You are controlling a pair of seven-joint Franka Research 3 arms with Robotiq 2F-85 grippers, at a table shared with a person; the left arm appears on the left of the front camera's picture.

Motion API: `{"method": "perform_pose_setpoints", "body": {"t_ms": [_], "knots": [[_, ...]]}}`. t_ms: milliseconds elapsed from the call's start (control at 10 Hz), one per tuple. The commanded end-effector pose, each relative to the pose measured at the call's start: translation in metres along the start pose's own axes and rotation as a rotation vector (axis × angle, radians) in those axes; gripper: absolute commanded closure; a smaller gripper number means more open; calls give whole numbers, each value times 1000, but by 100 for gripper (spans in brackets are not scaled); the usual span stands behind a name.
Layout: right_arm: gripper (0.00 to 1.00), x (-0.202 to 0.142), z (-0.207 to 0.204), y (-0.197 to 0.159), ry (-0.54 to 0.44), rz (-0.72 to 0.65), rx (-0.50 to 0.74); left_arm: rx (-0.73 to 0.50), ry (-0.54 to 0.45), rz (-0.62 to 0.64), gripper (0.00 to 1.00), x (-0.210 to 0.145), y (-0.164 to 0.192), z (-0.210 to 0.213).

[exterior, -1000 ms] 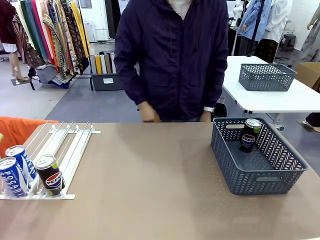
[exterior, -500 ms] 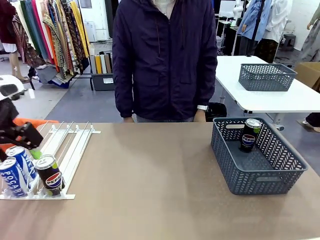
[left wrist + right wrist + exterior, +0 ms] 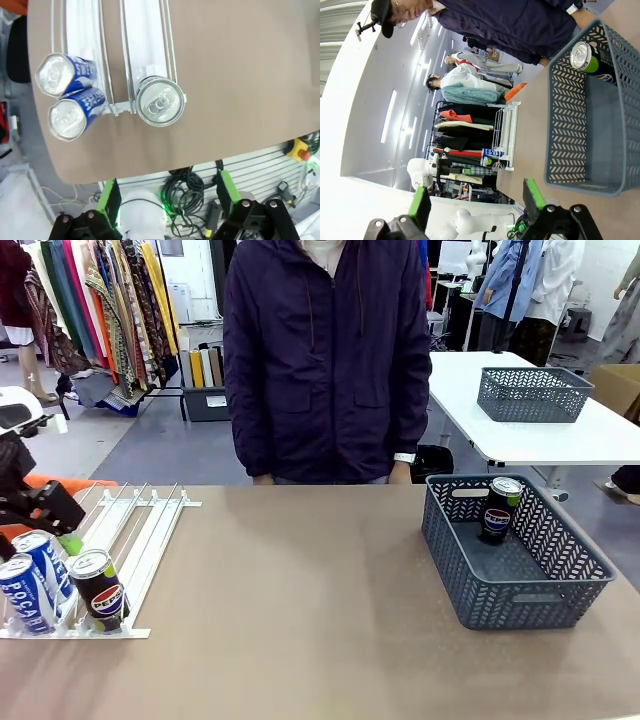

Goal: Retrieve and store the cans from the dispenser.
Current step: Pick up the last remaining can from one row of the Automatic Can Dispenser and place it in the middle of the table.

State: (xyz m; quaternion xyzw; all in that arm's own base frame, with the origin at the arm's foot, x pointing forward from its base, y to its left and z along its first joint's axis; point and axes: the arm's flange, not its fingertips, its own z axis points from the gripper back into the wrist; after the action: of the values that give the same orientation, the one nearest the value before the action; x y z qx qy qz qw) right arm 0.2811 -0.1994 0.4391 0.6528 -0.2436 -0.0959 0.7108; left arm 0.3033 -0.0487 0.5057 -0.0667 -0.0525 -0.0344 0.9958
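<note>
left gripper [image 3: 166, 197] released, hovers over the low end of the flat white wire-rail dispenser [image 3: 150, 525], where the black aluminium pepsi can [image 3: 159, 101] and two blue-white pocari cans [image 3: 67, 116] sit, likely slope-fed for pickup.

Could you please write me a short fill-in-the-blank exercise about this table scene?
The number of cans standing in the dispenser is ___. The grey basket contains exactly ___ Pepsi can. The left claw, near the dispenser, has its jaws ___.
Missing words: three; one; open.
</note>
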Motion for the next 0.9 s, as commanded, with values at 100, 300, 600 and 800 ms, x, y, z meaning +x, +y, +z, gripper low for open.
{"method": "perform_pose_setpoints", "body": {"t_ms": [100,300,600,800], "knots": [[0,-1,1,2,7,15,3,-3,25,-34,0,37,-3,-54],[0,-1,1,2,7,15,3,23,50,7,0,50,-3,-85],[0,-1,1,2,7,15,3,67,129,33,0,60,-5,-119],[0,-1,1,2,7,15,3,65,133,45,0,60,-1,-125]]}}
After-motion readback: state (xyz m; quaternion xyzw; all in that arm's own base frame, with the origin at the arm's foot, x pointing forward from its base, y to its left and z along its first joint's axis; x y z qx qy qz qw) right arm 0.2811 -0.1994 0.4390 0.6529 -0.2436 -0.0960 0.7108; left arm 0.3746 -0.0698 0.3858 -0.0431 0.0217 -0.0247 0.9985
